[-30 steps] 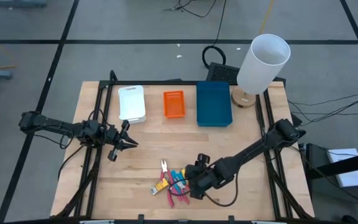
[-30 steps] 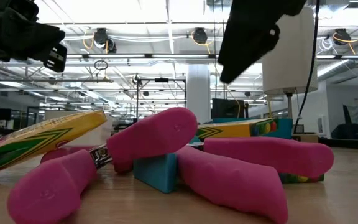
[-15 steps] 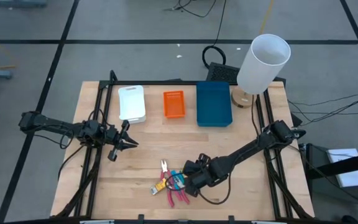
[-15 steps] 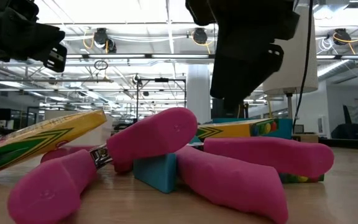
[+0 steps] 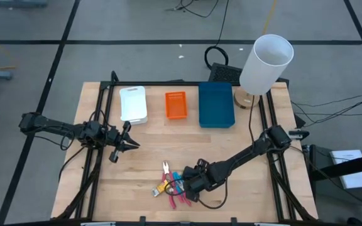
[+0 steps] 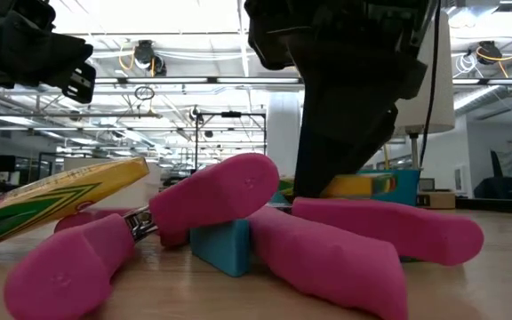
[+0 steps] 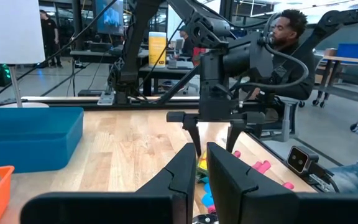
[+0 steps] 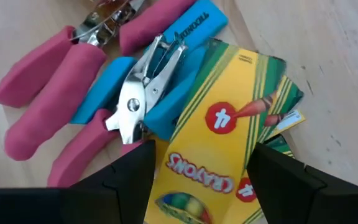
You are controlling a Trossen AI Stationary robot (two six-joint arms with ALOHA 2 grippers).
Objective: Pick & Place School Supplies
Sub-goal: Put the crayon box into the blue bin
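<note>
Right claw (image 5: 190, 187) spread open over yellow cardboard crayon box (image 8: 213, 155) – no grip yet. Left claw (image 5: 131, 145) closed, idle. Orange plastic tray (image 5: 176, 105) empty – sorting not begun.

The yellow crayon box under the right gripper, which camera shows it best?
The right wrist view: the crayon box fills the frame between the open right gripper fingers, print readable. The high view shows only a speck; the low view an edge behind pink handles; the left wrist view a sliver.

The yellow cardboard crayon box (image 8: 215, 152) ran off the right wrist picture's edge; pink rubber-handled pliers (image 8: 86, 140) overlay a light-blue eraser (image 8: 166, 68).
</note>
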